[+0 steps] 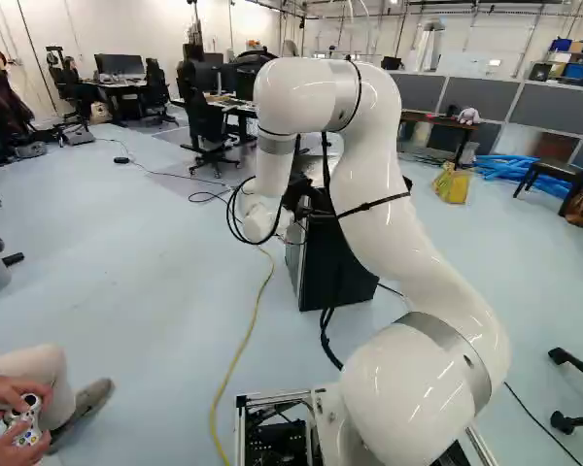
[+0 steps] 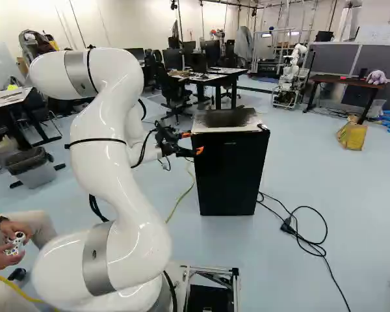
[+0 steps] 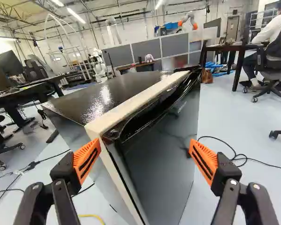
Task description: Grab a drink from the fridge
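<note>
I've got the fridge [image 2: 231,172] standing on the floor [image 2: 234,253], just ahead of my arm [image 2: 104,156]. It is a low, upright box with a black front, and in the right base view its top is a dark, patchy panel with a pale border. From the wrist it looks glossier: the dark top catches bright, speckled reflections, a thick cream strip runs along one edge, and beneath that strip is a shiny black, hollowed lip. The face under the lip is smooth and dark, with faint reflections; the neighbouring side looks greyer.

My end effector [image 2: 193,142] is beside the fridge, near its upper edge. In the wrist view the two fingers stand wide apart, and the fridge's near corner shows between the orange pads [image 3: 87,160]. I can't tell whether either pad touches it.

A black cable [image 2: 299,224] lies looped on the floor to the right of the fridge in the right base view. Beyond the fridge are desks [image 2: 211,78] and another robot [image 2: 290,78].
</note>
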### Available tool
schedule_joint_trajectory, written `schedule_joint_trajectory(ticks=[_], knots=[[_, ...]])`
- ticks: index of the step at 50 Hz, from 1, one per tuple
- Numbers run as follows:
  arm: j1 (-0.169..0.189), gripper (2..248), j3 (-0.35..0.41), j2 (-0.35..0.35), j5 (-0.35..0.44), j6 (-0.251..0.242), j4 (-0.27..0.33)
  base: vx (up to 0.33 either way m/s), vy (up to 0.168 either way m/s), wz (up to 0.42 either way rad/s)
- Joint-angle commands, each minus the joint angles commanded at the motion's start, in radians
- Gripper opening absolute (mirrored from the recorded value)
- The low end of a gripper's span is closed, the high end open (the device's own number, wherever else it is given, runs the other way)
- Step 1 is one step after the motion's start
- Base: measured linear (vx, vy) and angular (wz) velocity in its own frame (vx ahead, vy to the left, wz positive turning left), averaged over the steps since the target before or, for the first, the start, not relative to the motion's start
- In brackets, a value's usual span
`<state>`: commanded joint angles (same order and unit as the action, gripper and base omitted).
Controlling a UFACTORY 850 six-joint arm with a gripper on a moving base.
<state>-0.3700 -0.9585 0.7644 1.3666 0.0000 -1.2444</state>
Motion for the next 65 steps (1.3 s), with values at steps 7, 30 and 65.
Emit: schedule_joint_trajectory(ticks=[7,30,65], knots=[[0.0,247,0.0,0.0,0.0,0.0,0.0,0.0,0.0,0.0],[0.0,247,0.0,0.0,0.0,0.0,0.0,0.0,0.0,0.0],[0.0,247,0.0,0.0,0.0,0.0,-0.013,0.0,0.0,0.0]])
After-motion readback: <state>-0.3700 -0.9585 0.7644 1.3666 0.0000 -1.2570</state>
